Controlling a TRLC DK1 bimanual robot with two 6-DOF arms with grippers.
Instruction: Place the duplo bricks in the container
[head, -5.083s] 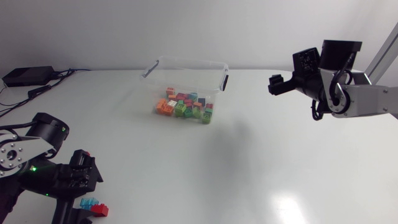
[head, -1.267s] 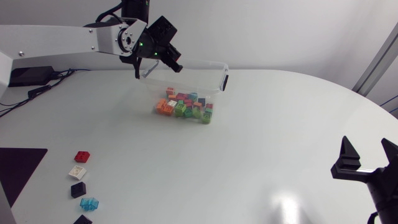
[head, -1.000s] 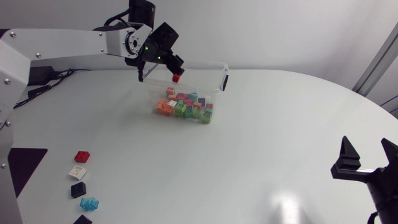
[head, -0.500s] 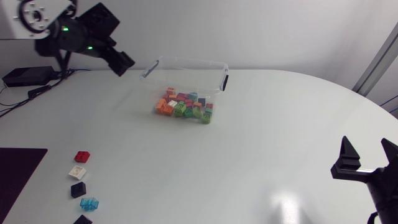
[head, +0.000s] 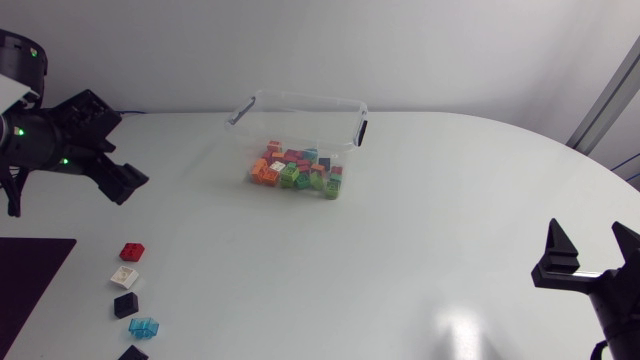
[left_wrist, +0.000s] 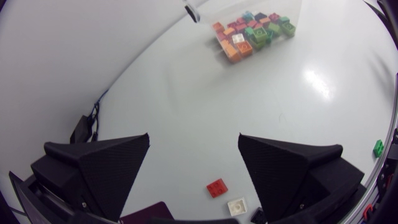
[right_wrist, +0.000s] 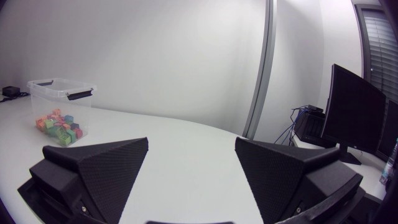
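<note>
Now that the left arm (head: 40, 140) has swung back from the container (head: 300, 98) to the head view's left edge, the left claw (head: 124, 184) hangs above the surface (head: 420, 230), between the container and the loose bricks. The mixed pile of duplo bricks (head: 296, 170) sits inside the container, same as half a second ago.

Five more lie on the surface in a row near the left near corner, apart from each other: red brick (head: 131, 252), white brick (head: 125, 277), black brick (head: 126, 305), clear blue brick (head: 144, 328), and a second black brick (head: 131, 353) cut off by the view's edge. The left wrist view catches only the red and white ones below the claw; the others are mostly hidden behind its fingers.

Left claw: released, fingers wide, nothing between them, angled down toward the surface's middle.

Right claw (head: 586, 228): unchanged, parked at the right near corner, fingers level and pointing to the back, released and empty. Most of its arm is out of view.
</note>
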